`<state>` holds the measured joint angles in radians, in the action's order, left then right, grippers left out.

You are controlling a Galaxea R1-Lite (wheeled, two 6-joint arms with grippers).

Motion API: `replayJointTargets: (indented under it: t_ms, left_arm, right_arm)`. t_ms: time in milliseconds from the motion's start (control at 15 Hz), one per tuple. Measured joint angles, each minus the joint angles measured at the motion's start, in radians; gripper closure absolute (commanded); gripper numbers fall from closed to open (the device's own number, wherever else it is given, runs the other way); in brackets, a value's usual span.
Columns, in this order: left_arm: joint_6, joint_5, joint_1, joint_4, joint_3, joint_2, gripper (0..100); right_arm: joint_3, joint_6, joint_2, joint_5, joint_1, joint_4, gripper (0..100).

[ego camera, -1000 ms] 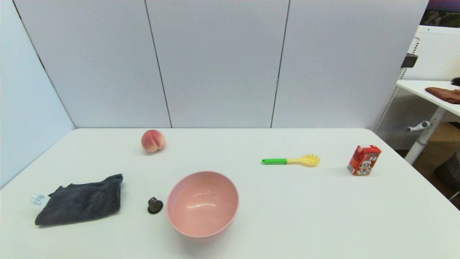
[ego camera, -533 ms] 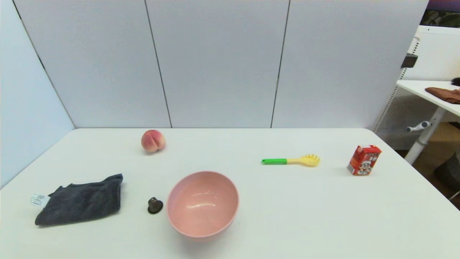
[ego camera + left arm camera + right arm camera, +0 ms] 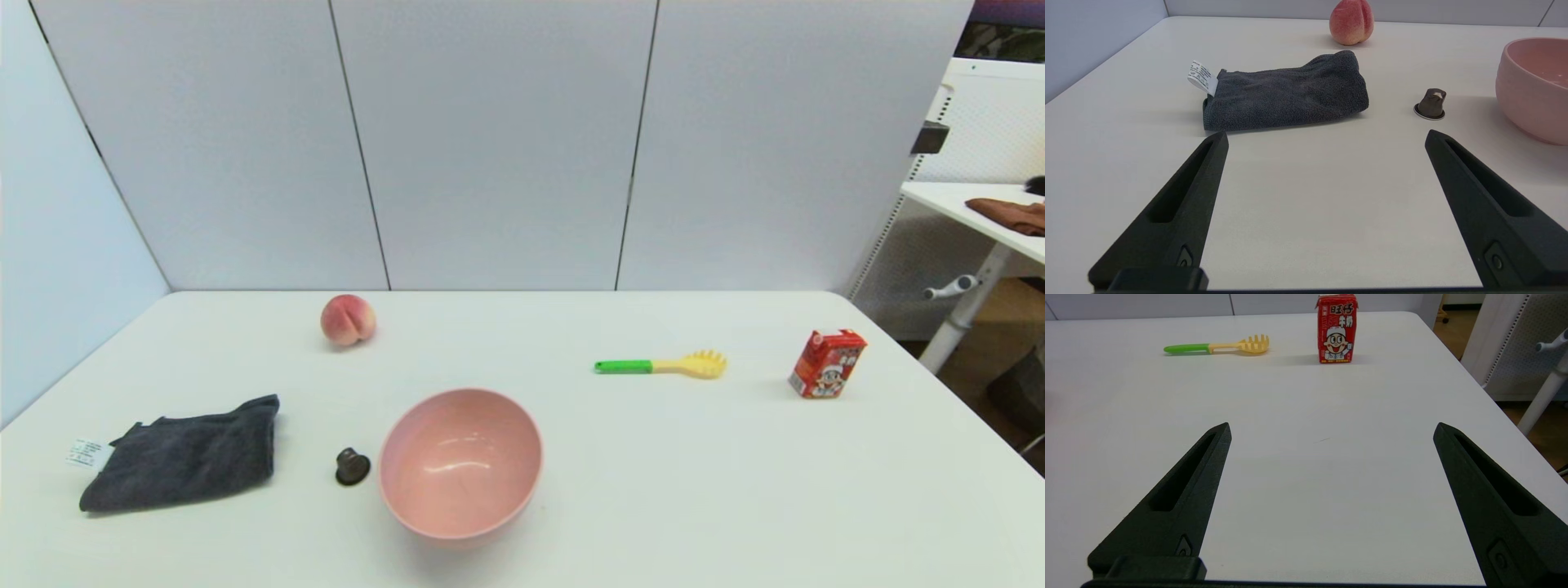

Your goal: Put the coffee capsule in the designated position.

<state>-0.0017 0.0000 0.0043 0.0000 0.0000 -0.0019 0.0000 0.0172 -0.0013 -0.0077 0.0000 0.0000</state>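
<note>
The coffee capsule (image 3: 352,466), small and dark grey-brown, stands rim-down on the white table between the grey cloth (image 3: 184,454) and the pink bowl (image 3: 460,462). The left wrist view shows the capsule (image 3: 1430,104) a short way beyond my left gripper (image 3: 1326,138), which is open and empty, low over the table near its front edge. My right gripper (image 3: 1331,428) is also open and empty, over bare table on the right side. Neither arm shows in the head view.
A peach (image 3: 348,319) lies at the back left. A green-handled yellow pasta spoon (image 3: 661,365) and a red drink carton (image 3: 826,363) sit at the right. The table's right edge (image 3: 963,408) drops off beside the carton.
</note>
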Motion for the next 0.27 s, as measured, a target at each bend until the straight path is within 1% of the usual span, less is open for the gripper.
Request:
replayJointTargets:
  t_ms: [267]
  left_arm:
    - [0.001,0.000,0.000,0.000,0.000,0.000,0]
  right_arm:
    - [0.000,0.000,0.000,0.000,0.000,0.000,0]
